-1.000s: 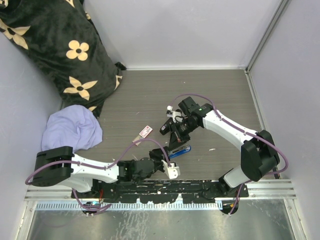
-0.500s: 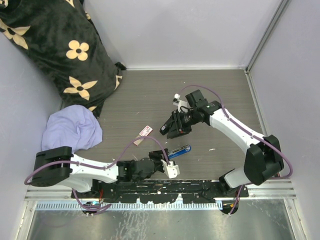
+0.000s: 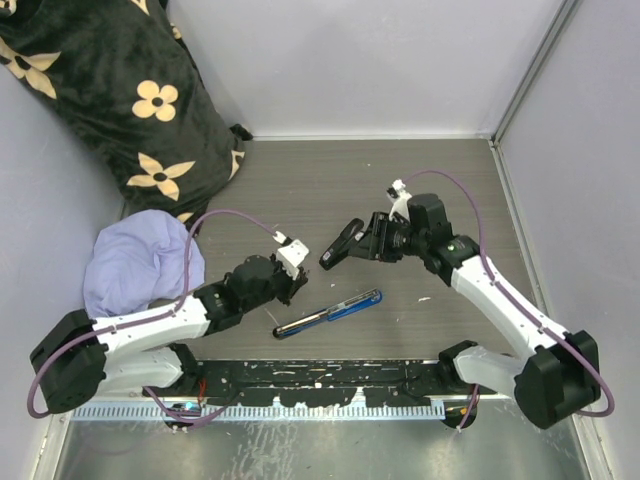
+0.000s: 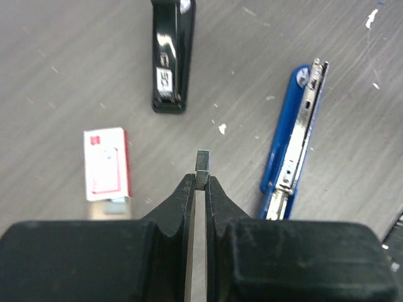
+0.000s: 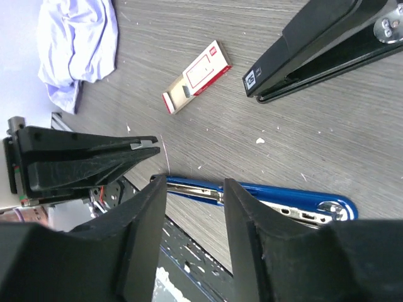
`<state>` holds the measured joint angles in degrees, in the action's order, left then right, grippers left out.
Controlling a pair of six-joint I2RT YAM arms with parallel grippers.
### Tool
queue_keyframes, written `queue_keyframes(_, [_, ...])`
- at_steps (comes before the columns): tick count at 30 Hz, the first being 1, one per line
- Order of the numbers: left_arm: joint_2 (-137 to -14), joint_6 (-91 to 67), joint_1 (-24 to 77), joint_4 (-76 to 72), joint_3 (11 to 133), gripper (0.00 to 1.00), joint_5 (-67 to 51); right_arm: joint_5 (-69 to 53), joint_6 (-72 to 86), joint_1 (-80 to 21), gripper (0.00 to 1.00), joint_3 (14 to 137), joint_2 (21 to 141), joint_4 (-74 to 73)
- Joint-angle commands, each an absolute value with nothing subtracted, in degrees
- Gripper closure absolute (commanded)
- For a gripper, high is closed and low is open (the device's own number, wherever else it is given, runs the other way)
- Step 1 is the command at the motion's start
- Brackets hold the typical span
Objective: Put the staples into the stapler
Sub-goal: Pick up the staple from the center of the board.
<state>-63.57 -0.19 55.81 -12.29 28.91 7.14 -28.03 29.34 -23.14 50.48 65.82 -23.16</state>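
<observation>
The left end effector (image 4: 199,181) is closed to a narrow gap and pinches a short grey staple strip (image 4: 202,162), which projects past the fingertips and hangs above the table (image 3: 300,190). It is positioned just left of the blue stapler (image 4: 295,135), without contact. The blue stapler lies flat on the table with its metal rail exposed along its length; nothing grips it. The staples box (image 4: 107,163), white with a red label, lies flat on the table further left of the blue stapler, the left end effector standing between the two. One end of the box appears open, though this is blurred. The right end effector (image 5: 194,185) stands partly open with nothing between its fingers; it is held above the table on the far side of the blue stapler, looking down across it. The black stapler (image 3: 340,244) lies closed on the table beyond the blue stapler, away from the arm bases, just beside the right end effector; whether they touch cannot be determined. A lilac cloth (image 3: 140,262) lies bunched well to the left of the blue stapler, at the table's left edge.
</observation>
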Motion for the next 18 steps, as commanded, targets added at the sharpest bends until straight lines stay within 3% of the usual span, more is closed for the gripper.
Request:
queue_keyframes(1, [-65.7,-18.0,51.2,-7.2,32.6,0.95,-8.6,-22.6,37.3,-26.7,0.49,44.5,61.8,-9.8])
queue_keyframes(11, [-70.0,-33.1,43.3,-13.2,33.7,0.93,-30.2,-1.9,45.6,-44.0,0.5,44.4,60.5,-10.8])
queue_keyframes(18, [-70.3,-33.3,42.3,-14.1,33.2,0.92,-33.0,3.6,47.6,-50.9,0.54,48.2,65.7,-14.0])
